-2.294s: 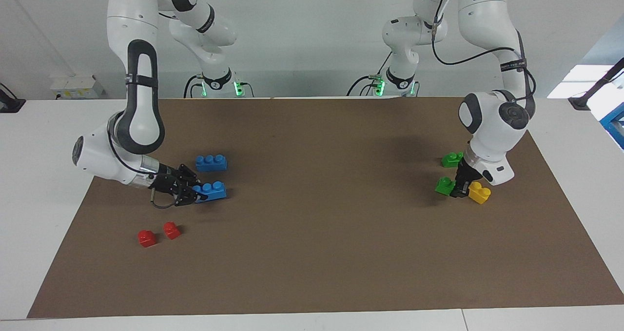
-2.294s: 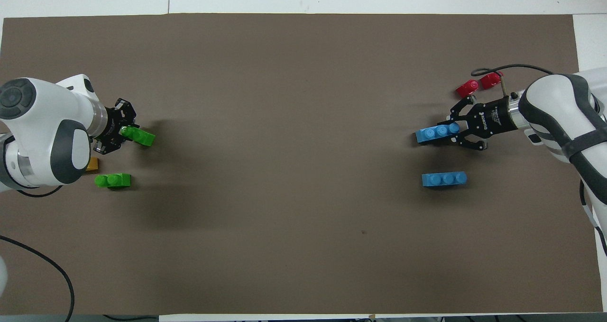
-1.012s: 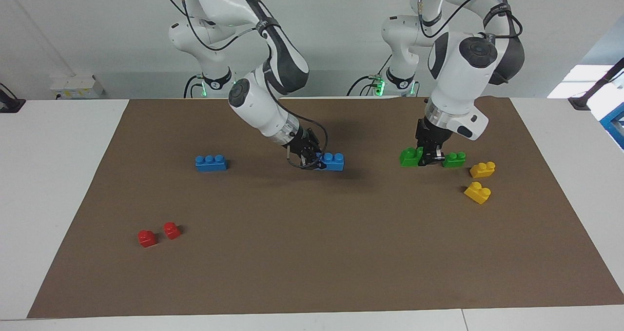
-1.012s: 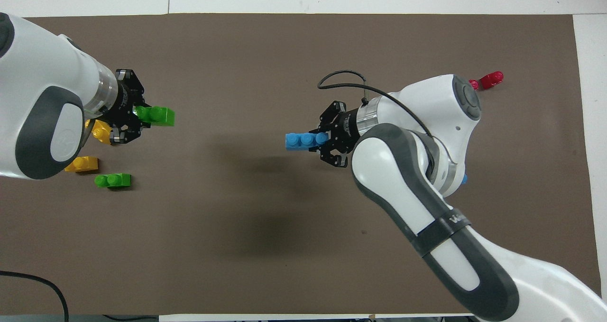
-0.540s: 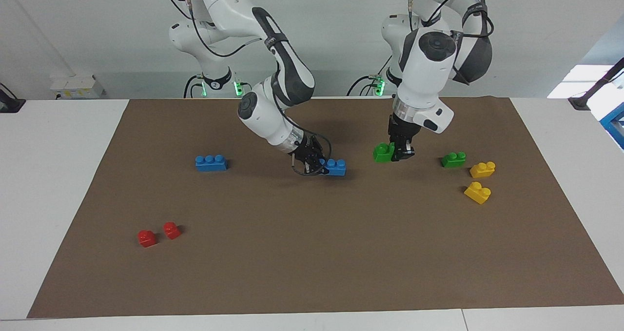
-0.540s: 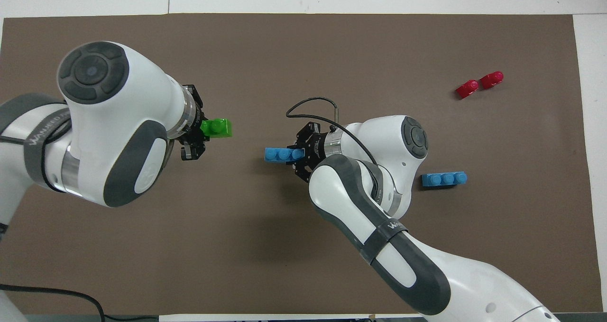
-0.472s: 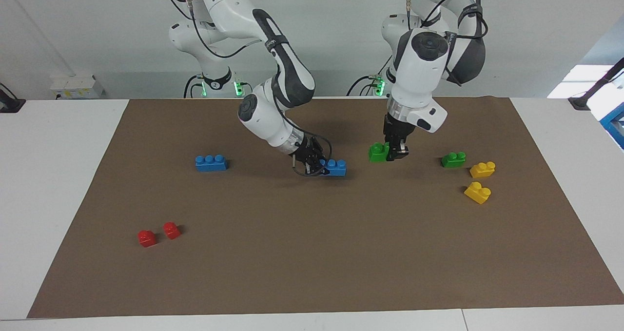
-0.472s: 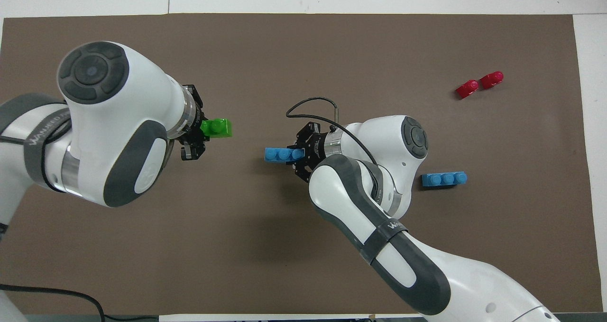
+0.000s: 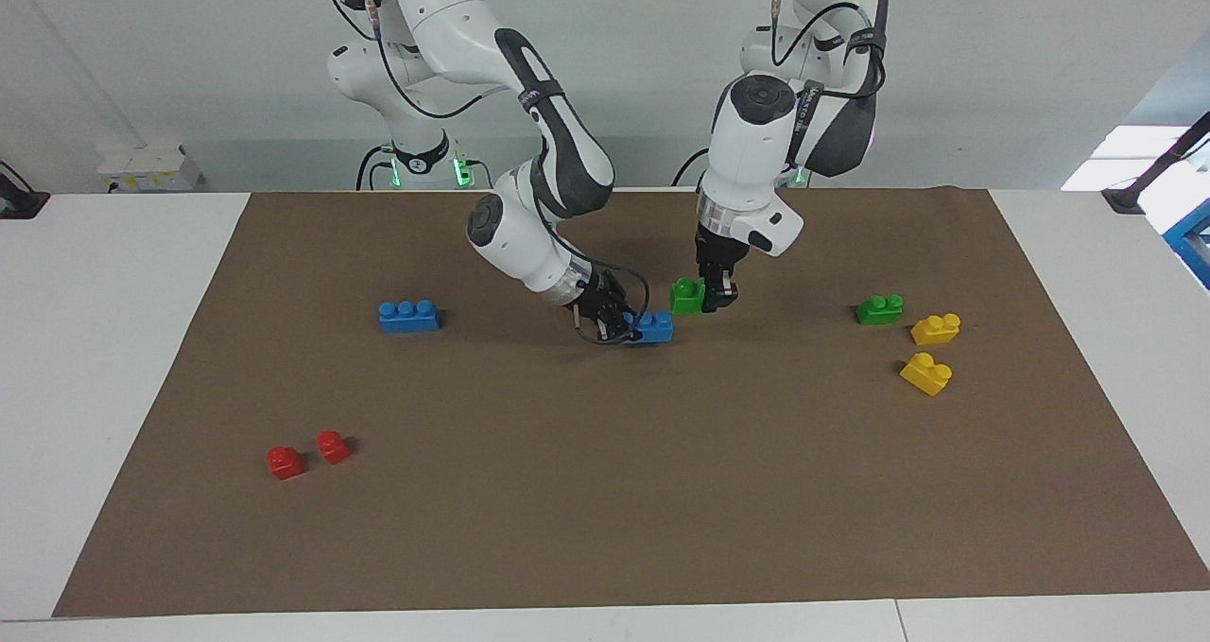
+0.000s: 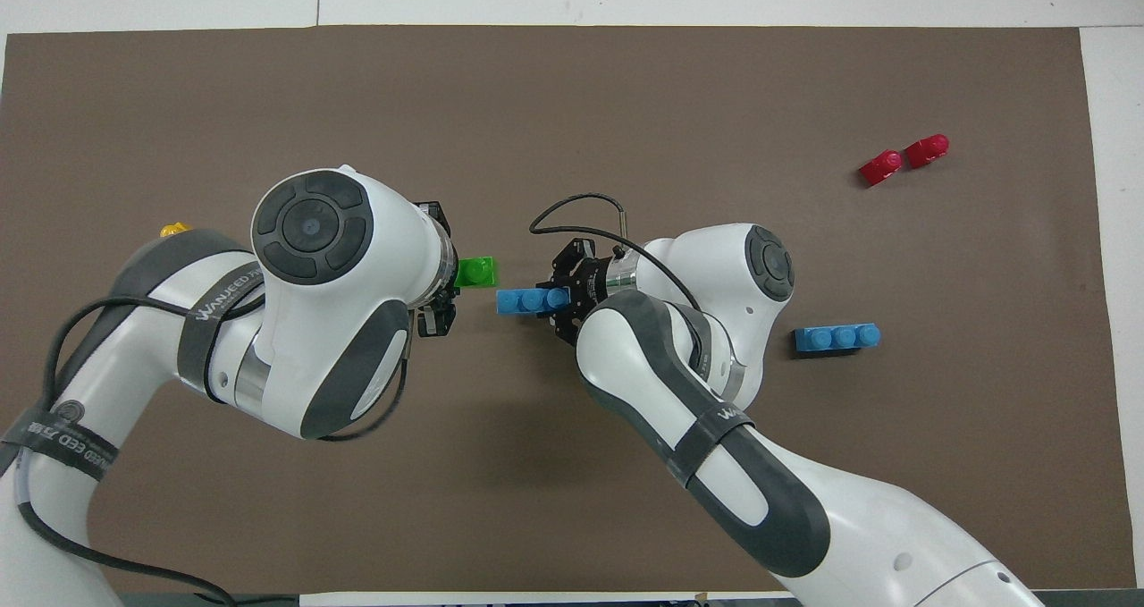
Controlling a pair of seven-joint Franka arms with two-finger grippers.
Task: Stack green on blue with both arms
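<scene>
Your left pincer (image 9: 716,294) carried its green brick (image 9: 687,296) in from the left arm's end to mid-mat, now just beside the blue brick (image 9: 654,326) that your right pincer (image 9: 619,323) brought over from the right arm's end.

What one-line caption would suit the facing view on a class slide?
Right claw holds a blue brick and left claw a green brick, nearly meeting over the brown mat.
</scene>
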